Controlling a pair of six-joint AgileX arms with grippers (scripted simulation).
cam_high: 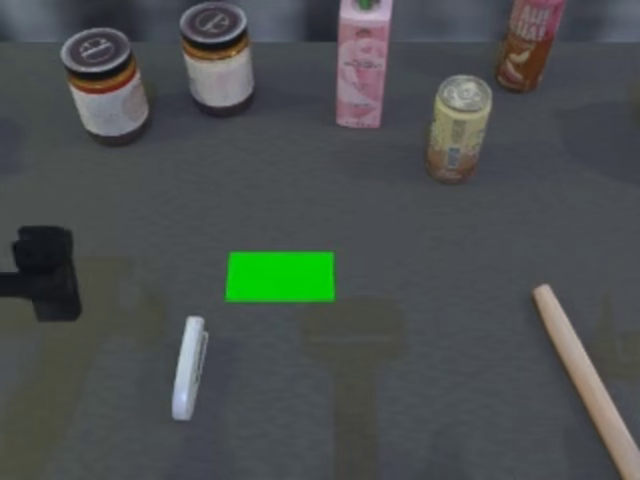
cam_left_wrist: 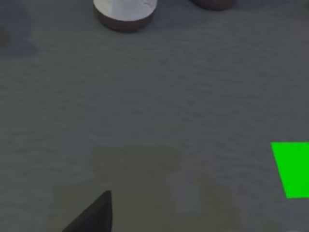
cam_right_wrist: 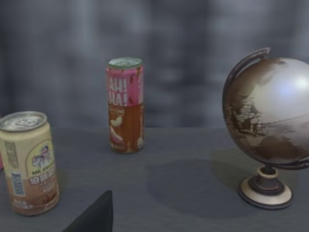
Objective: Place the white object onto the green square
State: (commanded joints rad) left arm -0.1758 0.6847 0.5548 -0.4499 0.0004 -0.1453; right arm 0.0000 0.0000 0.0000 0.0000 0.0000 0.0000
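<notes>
The white object (cam_high: 189, 367) lies flat on the table at the front left, its long side running near to far. The green square (cam_high: 280, 276) is a little beyond it and to its right, with nothing on it; its corner also shows as the green square (cam_left_wrist: 292, 169) in the left wrist view. My left gripper (cam_high: 45, 272) hovers at the table's left edge, well left of both, open and empty, with one dark fingertip (cam_left_wrist: 99, 212) showing. My right arm is outside the top view. Its wrist view shows one dark fingertip (cam_right_wrist: 99, 212) over bare table, holding nothing.
Two jars (cam_high: 105, 85) (cam_high: 216, 57) stand at the back left. A pink carton (cam_high: 363, 65), a yellow can (cam_high: 459, 128) and a brown can (cam_high: 528, 42) stand at the back right. A tan wooden rod (cam_high: 588, 375) lies front right. A globe (cam_right_wrist: 268, 125) stands beyond the right gripper.
</notes>
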